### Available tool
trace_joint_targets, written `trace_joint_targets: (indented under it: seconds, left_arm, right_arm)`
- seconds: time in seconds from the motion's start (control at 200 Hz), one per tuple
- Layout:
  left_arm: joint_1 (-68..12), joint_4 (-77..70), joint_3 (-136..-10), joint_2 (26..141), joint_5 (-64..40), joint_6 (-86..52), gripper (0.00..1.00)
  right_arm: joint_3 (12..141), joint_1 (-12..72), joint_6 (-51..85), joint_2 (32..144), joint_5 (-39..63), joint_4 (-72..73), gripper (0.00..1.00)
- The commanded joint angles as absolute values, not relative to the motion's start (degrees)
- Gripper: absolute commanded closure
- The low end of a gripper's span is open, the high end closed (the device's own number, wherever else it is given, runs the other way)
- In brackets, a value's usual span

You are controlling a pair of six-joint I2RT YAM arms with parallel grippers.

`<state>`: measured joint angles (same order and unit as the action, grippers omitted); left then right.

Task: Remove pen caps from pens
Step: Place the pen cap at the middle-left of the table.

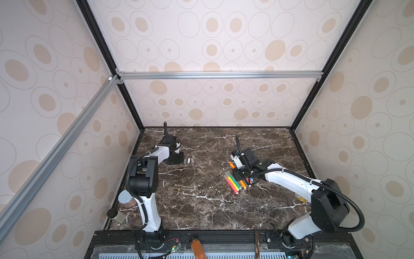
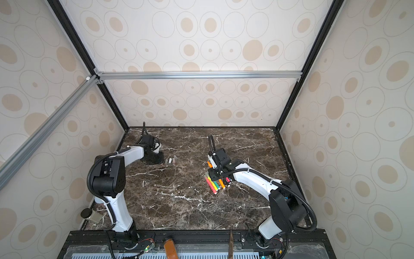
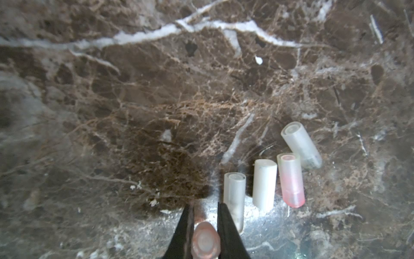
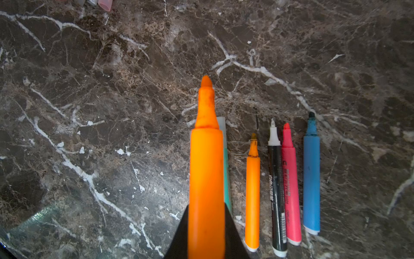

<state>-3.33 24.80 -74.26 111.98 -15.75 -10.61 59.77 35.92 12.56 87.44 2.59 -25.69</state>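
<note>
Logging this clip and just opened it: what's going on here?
The right gripper holds an uncapped held orange pen. The left gripper grips a reddish cap beside four loose caps on the marble table. A second orange pen, black pen, red pen and blue pen lie uncapped; the green pen is capped.

Eight pens [image 1: 235, 182] were counted: an orange pen [image 4: 206, 168], a second orange pen [image 4: 252, 197], one black pen [image 4: 277, 197], one red pen [image 4: 291, 190], one blue pen [image 4: 311, 183], one green pen, one yellow pen and one pink pen. Five showed bare tips. The pink pen lay beside the yellow pen. Five pen caps [image 3: 264, 185] were off: two clear, one white and one pink lying loose, and one reddish cap [image 3: 205, 242] between the jaws of the left gripper [image 3: 205, 205]. One tin [image 1: 125, 198] and one jar [image 1: 115, 215] stood apart from them.
</note>
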Motion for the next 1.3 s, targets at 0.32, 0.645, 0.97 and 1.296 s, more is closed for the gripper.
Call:
trace_joint_targets:
  seconds: [0.32, 0.645, 0.97, 1.296]
  left_arm:
    - [-3.8, 25.1, -74.1, 113.9, -17.1, -8.9, 0.79]
    - [-3.8, 25.0, -74.4, 114.1, -16.8, -9.0, 0.76]
    - [-3.6, 24.1, -74.8, 110.6, -16.4, -10.2, 0.69]
    - [-3.3, 27.7, -77.4, 105.0, -13.2, -10.0, 0.70]
  right_arm:
    - [59.0, 35.7, 12.7, 87.5, 2.7, -25.8, 1.00]
    - [59.1, 35.7, 12.6, 87.8, 2.8, -25.8, 1.00]
    - [59.9, 35.8, 11.6, 89.5, 1.9, -26.9, 1.00]
    - [62.5, 35.7, 9.6, 94.3, -0.7, -28.0, 1.00]
